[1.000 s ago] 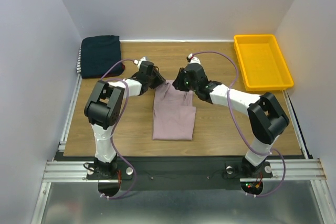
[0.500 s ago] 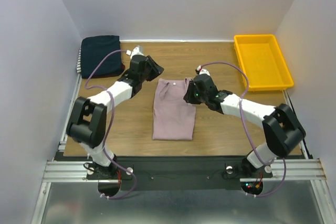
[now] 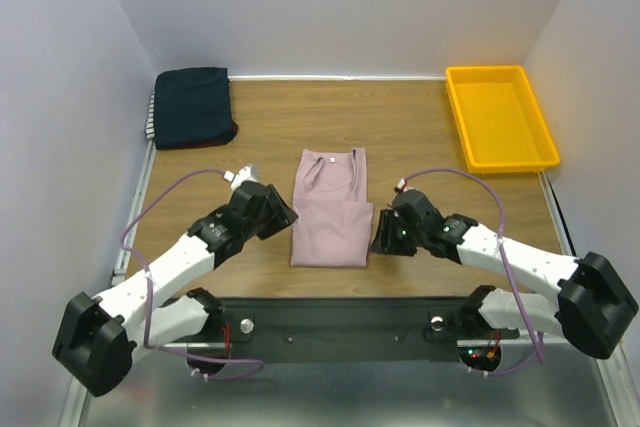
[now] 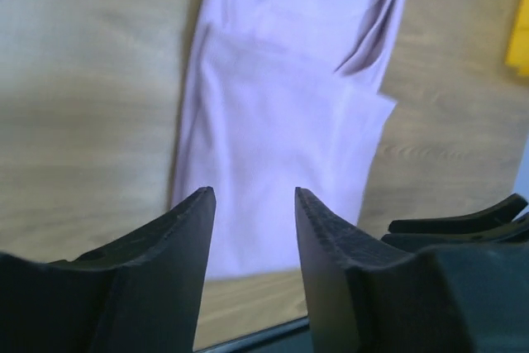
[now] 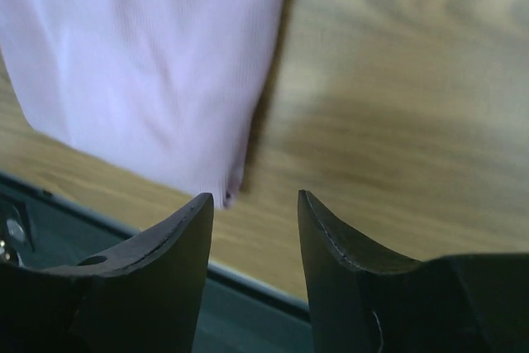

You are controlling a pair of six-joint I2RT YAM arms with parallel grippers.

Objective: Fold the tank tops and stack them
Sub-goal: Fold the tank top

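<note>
A pale dusty-pink tank top point(image 3: 330, 207) lies flat in a long narrow fold at the table's middle, straps at the far end. It fills the upper part of the left wrist view point(image 4: 289, 113) and the upper left of the right wrist view point(image 5: 149, 64). My left gripper point(image 3: 285, 217) hovers open just left of its near half, nothing between the fingers. My right gripper point(image 3: 380, 237) is open beside its near right corner, also empty. A folded pile of tank tops point(image 3: 190, 105), dark navy uppermost with striped and red edges, sits at the far left corner.
A yellow plastic tray point(image 3: 545, 117) stands at the far right. The table's dark front rail point(image 3: 330, 312) runs just in front of the pink top's near hem. Bare wood lies on both sides of the pink top.
Both arms have drawn back from the strap end of the pink top toward its near end. Both grippers have opened wider. The straps now lie uncovered.
</note>
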